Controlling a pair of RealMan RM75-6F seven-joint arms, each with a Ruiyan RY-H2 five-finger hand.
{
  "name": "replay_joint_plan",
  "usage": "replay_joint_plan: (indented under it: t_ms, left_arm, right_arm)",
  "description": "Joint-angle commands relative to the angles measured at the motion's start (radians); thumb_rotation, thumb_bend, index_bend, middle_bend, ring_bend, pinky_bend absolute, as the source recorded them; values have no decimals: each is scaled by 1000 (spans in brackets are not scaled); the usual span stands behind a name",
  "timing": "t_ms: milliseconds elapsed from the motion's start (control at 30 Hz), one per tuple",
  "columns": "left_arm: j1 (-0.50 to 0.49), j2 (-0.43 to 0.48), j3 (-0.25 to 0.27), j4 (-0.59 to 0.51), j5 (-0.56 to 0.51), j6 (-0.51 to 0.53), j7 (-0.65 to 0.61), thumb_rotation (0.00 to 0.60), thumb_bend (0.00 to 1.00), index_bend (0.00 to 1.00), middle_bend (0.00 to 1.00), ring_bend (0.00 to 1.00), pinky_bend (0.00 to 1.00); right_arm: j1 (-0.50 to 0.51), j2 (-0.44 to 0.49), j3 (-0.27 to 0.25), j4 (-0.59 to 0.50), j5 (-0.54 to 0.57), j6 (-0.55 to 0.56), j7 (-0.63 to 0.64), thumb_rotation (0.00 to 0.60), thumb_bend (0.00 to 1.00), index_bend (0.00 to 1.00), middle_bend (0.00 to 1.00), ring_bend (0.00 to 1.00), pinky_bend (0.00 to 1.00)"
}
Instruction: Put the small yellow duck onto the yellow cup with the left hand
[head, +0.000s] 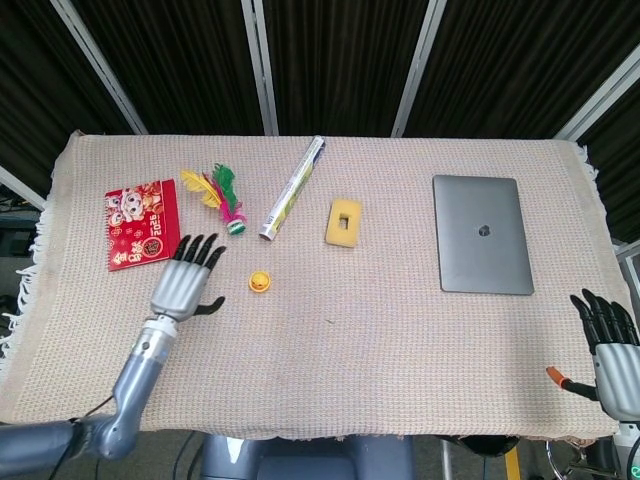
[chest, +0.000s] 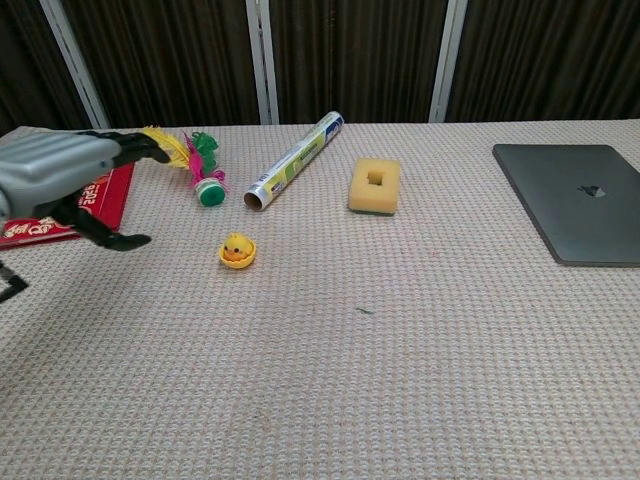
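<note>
The small yellow duck (head: 259, 281) (chest: 236, 246) sits upright on a low yellow cup (chest: 237, 262) on the woven cloth, left of the table's middle. My left hand (head: 187, 285) (chest: 70, 180) is to the left of the duck and apart from it, fingers spread, holding nothing. My right hand (head: 608, 340) stays at the table's front right corner, fingers apart and holding nothing; the chest view does not show it.
A red booklet (head: 143, 223) lies at the left. Behind the duck lie a feathered shuttlecock (head: 226, 197), a paper roll (head: 292, 188) and a yellow sponge (head: 344, 221). At the right lies a shut grey laptop (head: 482, 233).
</note>
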Motion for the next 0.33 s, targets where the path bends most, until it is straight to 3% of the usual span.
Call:
replay_joint_plan:
  t_ms: [33, 133, 333]
  left_arm:
    - [126, 152, 126, -105, 148, 107, -112, 466, 95, 31, 0, 0, 0]
    - [184, 212, 174, -128, 218, 156, -180, 469, 29, 15, 0, 0, 0]
    - [268, 272, 222, -148, 301, 234, -270, 470, 17, 14, 0, 0, 0]
  right_arm:
    - [4, 1, -1, -15, 9, -14, -22, 600, 0, 41, 0, 0, 0]
    - [6, 1, -1, -22, 8, -17, -42, 600, 0, 37, 0, 0, 0]
    - [5, 0, 0, -24, 10, -13, -48, 600, 0, 35, 0, 0, 0]
